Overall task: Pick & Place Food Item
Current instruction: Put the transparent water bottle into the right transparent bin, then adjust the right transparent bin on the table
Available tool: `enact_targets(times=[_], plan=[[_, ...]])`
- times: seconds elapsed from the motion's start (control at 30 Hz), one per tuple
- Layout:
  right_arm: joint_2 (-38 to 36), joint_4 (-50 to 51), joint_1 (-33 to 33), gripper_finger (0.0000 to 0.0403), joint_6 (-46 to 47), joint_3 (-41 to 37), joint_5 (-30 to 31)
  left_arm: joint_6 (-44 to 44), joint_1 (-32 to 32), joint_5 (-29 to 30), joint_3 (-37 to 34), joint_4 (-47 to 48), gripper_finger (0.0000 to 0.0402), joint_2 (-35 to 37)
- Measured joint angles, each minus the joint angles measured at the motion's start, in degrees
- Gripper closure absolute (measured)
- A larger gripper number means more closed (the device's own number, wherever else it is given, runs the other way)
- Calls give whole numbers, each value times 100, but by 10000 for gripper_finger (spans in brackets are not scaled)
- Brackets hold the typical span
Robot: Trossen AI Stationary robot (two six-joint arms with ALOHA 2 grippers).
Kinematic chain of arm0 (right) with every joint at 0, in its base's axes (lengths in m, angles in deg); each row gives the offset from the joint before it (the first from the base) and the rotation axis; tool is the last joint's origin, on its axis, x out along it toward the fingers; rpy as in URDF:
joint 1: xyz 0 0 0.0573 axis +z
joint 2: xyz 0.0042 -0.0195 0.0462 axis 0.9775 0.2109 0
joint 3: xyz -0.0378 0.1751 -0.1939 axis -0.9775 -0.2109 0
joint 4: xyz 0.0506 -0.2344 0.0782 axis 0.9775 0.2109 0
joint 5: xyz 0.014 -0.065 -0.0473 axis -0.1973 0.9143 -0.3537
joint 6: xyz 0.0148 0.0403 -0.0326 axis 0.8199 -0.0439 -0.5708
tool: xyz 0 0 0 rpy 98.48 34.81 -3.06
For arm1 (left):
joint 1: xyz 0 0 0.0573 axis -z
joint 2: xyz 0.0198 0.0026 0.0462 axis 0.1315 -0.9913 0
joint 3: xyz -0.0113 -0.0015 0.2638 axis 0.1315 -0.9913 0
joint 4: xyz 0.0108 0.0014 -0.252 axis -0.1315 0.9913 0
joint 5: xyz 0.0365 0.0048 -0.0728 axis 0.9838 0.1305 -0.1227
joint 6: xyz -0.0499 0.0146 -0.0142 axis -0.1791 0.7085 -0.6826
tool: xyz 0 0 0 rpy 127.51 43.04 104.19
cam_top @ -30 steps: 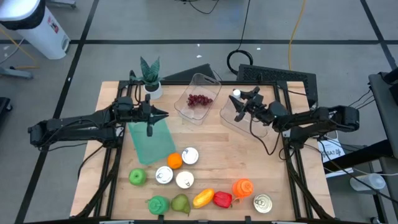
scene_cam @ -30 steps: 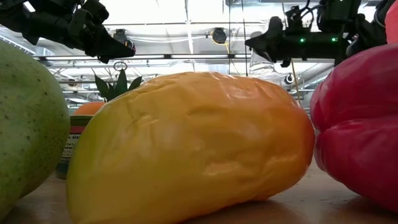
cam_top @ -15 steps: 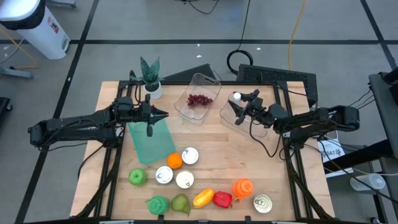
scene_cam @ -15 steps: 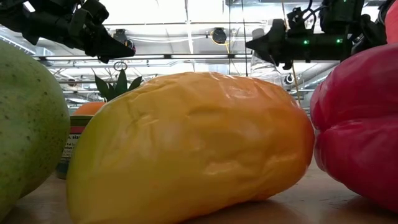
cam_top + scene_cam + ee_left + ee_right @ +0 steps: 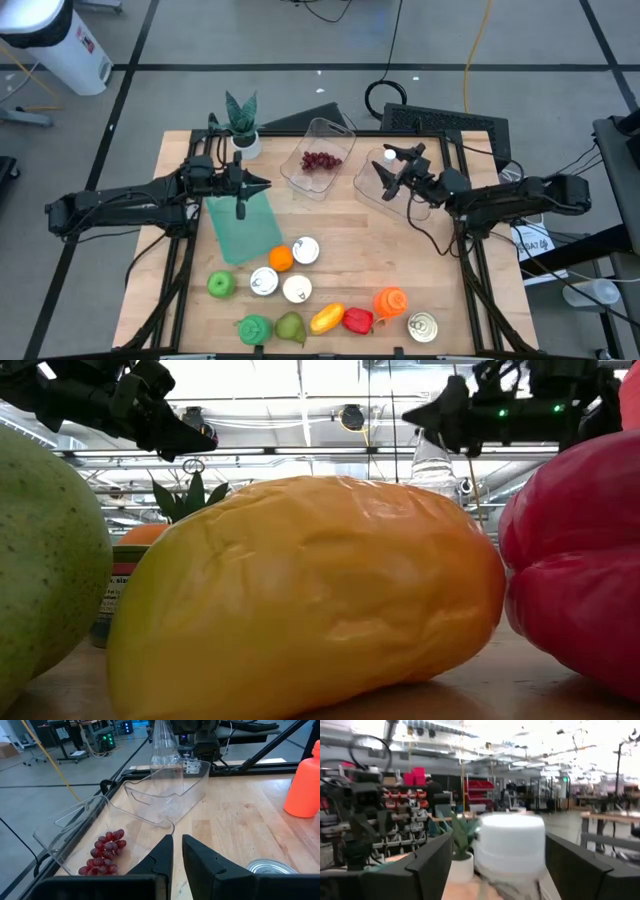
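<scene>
Clear plastic bottle (image 5: 166,757); round white cap (image 5: 510,840).

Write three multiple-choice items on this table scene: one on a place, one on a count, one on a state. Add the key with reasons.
1. Where do the grapes lie?
A. In the clear bin nearer the plant
B. On the green mat
C. Beside the red pepper

2. How many clear bins are on the table?
A. One
B. Two
C. Four

3. How do the right gripper fingers stand?
A. Clamped on a can
C. Shut on nothing
B. Apart, either side of the bottle's white cap

Key: 1 A, the grapes sit in the bin next to the plant. 2 B, the high view shows two. 3 B, the right wrist view shows gaps beside the cap.
</scene>
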State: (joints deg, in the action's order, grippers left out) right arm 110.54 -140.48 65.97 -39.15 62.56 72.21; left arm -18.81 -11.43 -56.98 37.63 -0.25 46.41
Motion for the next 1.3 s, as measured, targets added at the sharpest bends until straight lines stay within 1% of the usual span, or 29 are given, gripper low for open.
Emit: enact_targets(times=[0.07,0.17,0.37,0.43,0.5,0.6,0.77,0.83,0.9,1.0,1.2,1.23,1.3], plan=[[-210,16,135,112,-182,0,154,-4,0,0,0,0,350,-2],[-601,260,361,112,-575,7,598,-19,0,-2,0,0,350,0],[-1469,1136,828,112,-1034,60,1087,-22,0,-2,0,0,350,0],[-1695,1625,1100,112,-1344,218,1416,-28,1,-2,0,0,350,0],[-1864,2444,1449,112,-1698,534,1987,-35,0,-2,0,0,350,-2],[-1961,3908,2077,112,-2038,1206,3052,-35,0,-2,0,2,350,0],[-1865,6268,3341,112,-2044,2383,4861,-63,1,-9,0,3,350,-1],[-1815,6870,3888,112,-1907,2701,5506,-61,0,-9,0,4,350,-2],[-1775,7006,4386,112,-1896,2893,5910,-61,0,-9,0,4,350,0],[-1754,7008,5084,112,-2250,2997,6155,-78,0,-11,0,14,350,0],[-1758,7020,6308,112,-3007,3018,6218,-79,0,-13,0,72,350,0],[-1758,7026,6476,112,-3007,3018,6180,-78,0,-13,0,72,350,-1],[-1758,7045,6810,112,-2915,3018,5774,-59,1,-13,0,84,350,-1]])
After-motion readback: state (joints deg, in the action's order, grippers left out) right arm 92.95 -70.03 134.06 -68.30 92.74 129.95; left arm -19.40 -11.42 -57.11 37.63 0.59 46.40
